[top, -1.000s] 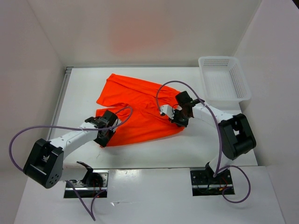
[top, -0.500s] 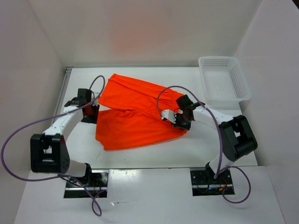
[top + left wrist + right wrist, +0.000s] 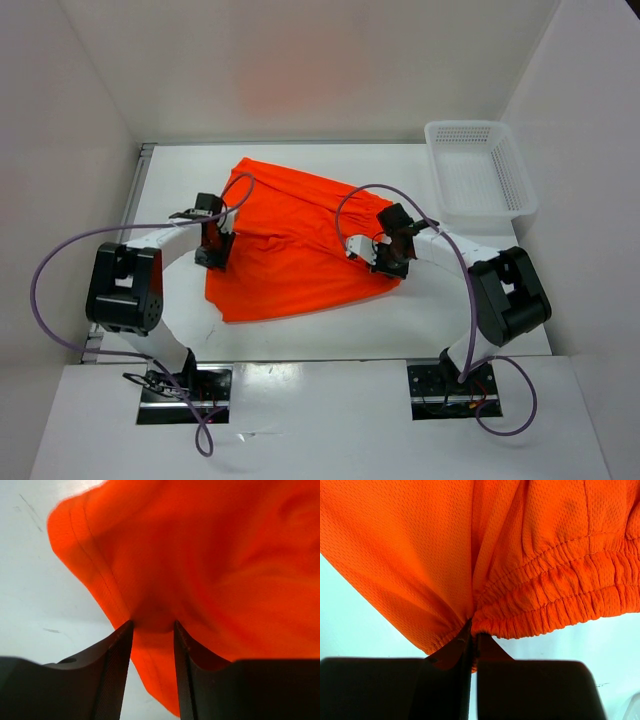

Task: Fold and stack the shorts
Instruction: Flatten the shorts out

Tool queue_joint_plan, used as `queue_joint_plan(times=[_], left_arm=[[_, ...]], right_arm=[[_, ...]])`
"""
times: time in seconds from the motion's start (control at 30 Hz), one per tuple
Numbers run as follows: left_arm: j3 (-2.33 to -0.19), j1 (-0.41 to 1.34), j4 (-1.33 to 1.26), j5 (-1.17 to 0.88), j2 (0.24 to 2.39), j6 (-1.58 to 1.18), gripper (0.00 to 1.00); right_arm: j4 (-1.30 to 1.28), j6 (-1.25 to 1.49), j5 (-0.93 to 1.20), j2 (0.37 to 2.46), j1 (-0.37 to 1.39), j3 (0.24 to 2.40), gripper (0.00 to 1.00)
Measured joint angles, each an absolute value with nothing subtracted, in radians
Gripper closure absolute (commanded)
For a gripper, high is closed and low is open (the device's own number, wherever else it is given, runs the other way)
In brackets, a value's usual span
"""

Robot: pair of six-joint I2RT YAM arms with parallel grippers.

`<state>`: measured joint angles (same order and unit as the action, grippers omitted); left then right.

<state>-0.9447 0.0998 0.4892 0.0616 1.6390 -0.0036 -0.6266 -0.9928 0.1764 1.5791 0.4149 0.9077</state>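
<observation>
The right hand (image 3: 472,641) is clenched on the shorts (image 3: 290,245). In its wrist view the two dark fingers meet with no gap, and the gathered elastic waistband (image 3: 560,597) is pinched at their tips. The mesh cloth fans up and away from that pinch. From above, this hand sits at the right edge of the garment, a little in from the table's (image 3: 300,325) right side.

The left hand (image 3: 213,243) is at the left edge of the shorts, about halfway along their length. Its wrist camera shows the fingers (image 3: 112,670) a narrow way apart, with the orange cloth lying unbunched beneath the tips. Creases run beside that spot. Whether the fingers actually press the cloth or only straddle it cannot be told.

The shorts lie on the white table between the two hands, spread wide but rumpled. One fold runs diagonally from the far left corner towards the right hand, and the near edge lies flat towards the arm bases. A white perforated basket (image 3: 480,172) stands at the far right corner, well apart from the cloth.
</observation>
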Motion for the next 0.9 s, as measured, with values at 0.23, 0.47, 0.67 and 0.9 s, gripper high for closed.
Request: queue_joint_plan(times=[0.23,0.47,0.67,0.9], left_arm=[[-1.157,0.101,0.421,0.112,1.837,-0.003,0.52],[-1.531,0.100,0.350,0.105,2.097,-0.004,0.41],[-1.406,0.092,0.378,0.092,1.956,-0.004,0.40],[-1.129,0.086,0.434,0.118,1.699,-0.004,0.40]], right_arm=[[-0.619,-0.985,0.170,1.582,0.415,0.908,1.00],[-0.612,-0.976,0.156,1.620,0.415,0.934,1.00],[-0.605,-0.958,0.147,1.626,0.416,0.941,1.00],[-0.591,-0.958,0.138,1.628,0.416,0.942,1.00]])
